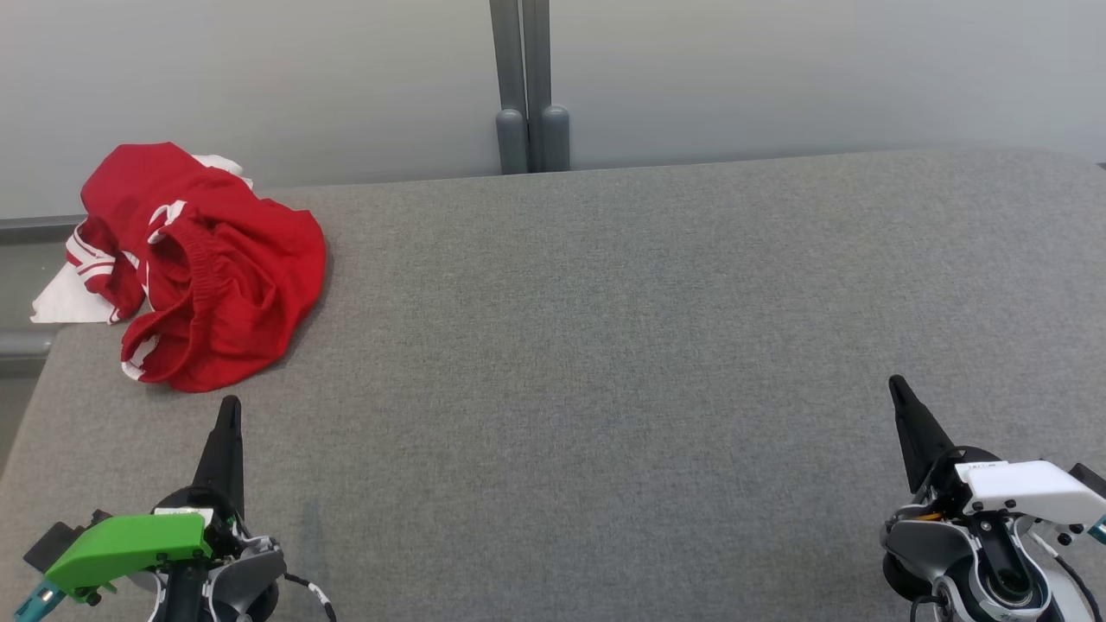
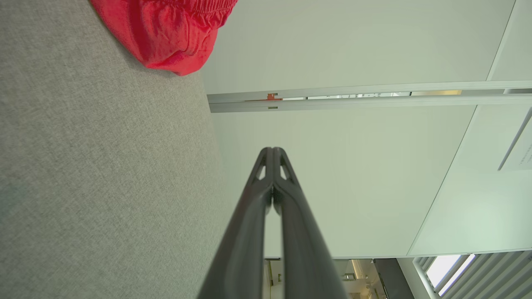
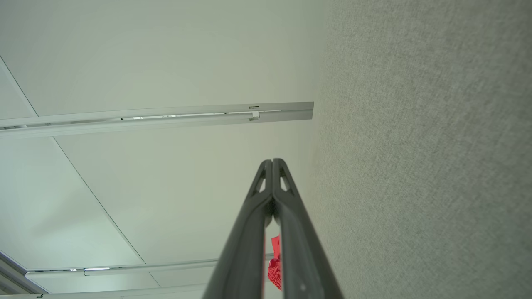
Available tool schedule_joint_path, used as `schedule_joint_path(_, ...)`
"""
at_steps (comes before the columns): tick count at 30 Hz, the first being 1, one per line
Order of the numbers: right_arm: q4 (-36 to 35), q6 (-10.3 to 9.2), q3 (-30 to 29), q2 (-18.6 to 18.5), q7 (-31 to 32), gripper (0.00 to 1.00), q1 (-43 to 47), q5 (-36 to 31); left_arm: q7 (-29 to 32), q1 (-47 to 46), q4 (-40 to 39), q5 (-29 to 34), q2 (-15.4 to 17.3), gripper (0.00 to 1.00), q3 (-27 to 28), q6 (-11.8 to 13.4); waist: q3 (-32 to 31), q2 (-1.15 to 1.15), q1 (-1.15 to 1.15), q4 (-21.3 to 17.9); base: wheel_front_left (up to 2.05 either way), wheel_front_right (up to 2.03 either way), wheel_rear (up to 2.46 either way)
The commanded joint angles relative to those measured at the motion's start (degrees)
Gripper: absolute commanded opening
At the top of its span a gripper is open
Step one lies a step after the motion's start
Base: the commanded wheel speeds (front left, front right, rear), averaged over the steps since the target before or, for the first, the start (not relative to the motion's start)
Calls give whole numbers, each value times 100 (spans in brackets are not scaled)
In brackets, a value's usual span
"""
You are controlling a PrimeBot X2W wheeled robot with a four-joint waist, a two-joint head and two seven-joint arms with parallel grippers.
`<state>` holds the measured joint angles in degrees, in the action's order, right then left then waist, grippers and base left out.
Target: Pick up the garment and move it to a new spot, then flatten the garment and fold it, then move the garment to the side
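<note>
Red crumpled fabric garment (image 1: 207, 268) lies untouched at the grey cloth bench's (image 1: 648, 345) far-left corner. Both left fingers (image 1: 226, 449) and right fingers (image 1: 912, 432) are together, empty. Pickup pending: left fingers must part and reach forward.

Crumpled red garment (image 1: 216, 276), table's far-left corner

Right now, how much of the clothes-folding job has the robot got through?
Nothing looks done: the red garment lies crumpled at the far left of the grey table. The left gripper and right gripper are shut, holding nothing. Lifting, flattening, folding and setting aside remain.
</note>
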<state>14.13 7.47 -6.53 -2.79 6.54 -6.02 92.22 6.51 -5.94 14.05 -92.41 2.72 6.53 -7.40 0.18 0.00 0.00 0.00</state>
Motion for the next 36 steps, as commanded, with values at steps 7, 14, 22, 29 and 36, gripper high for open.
schedule_joint_path(7,-31,5,-3,-23,11,0,-43,40,18,-73,-9,5,37,0,8,-31,0,0,0,0,0,0,0)
schedule_joint_path(14,89,-1,14,25,-9,100,57,-8,-10,54,91,4,-19,100,-14,9,0,0,0,0,0,0,0)
schedule_joint_path(22,126,0,196,43,-201,100,174,-116,-197,212,74,131,-34,100,-177,17,0,0,0,-1,0,0,0)
schedule_joint_path(29,60,0,297,36,-394,100,205,-398,-390,273,-66,401,-28,100,-315,76,-1,0,0,1,0,0,0)
schedule_joint_path(36,-85,1,316,30,-572,100,226,-855,-568,282,-268,985,-22,100,-433,201,-2,0,0,6,0,0,0)
